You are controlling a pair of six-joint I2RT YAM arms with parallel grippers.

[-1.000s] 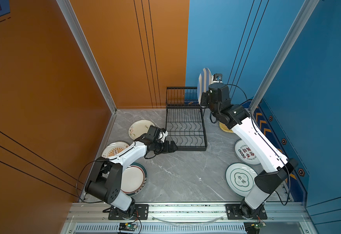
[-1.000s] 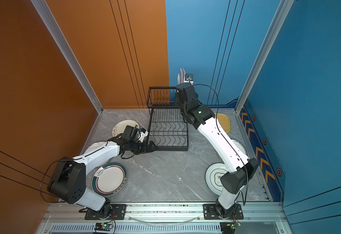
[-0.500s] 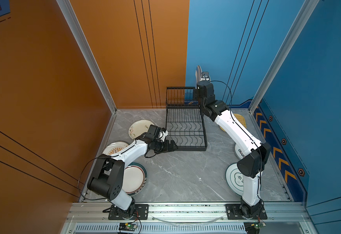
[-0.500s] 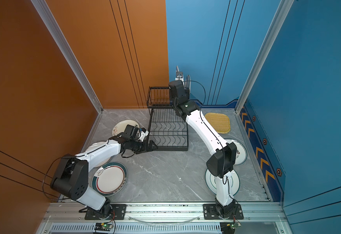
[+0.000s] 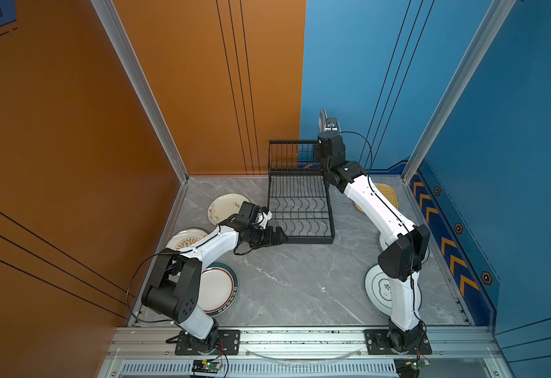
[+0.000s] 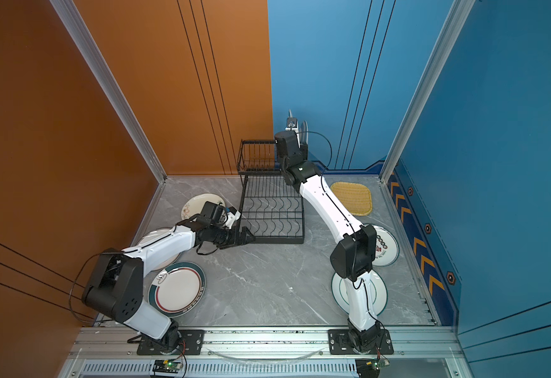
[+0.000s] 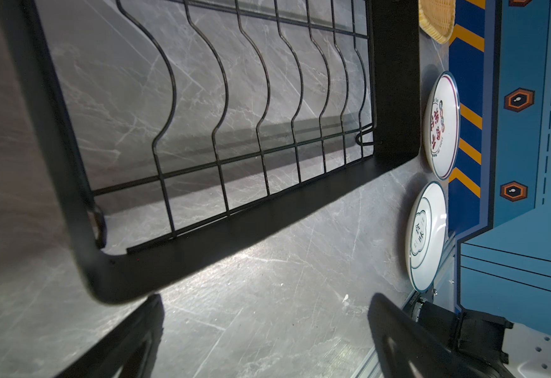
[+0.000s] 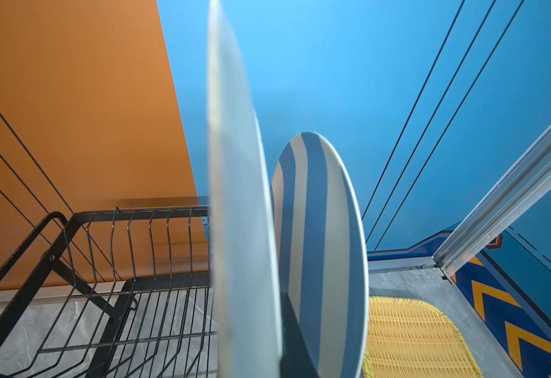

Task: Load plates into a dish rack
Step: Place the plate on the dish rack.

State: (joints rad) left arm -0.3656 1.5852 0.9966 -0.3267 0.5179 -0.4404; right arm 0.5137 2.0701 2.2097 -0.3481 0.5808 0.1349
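From high over the silver base rail (image 5: 300, 337), both top views stare down at the whole grey marbled tabletop (image 5: 284, 278), while each wrist view sits close in against the black wire dish rack (image 7: 235, 235), which all four share.

Grey marbled counter (image 5: 294, 288). Black wire dish rack (image 5: 310, 240) stands at rear centre. Left of it, lying flat: cream flowered plate (image 5: 226, 206) just beside the rack, orange-patterned plate (image 5: 185, 237) by the wall, partly hidden, green-and-red-rimmed plate (image 6: 177, 289) near the front. Right side, lying flat: yellow woven tray (image 6: 352, 198) at rear, red-printed plate (image 6: 386, 247) mid, green-ringed plate (image 5: 377, 291) at front, both partly hidden.
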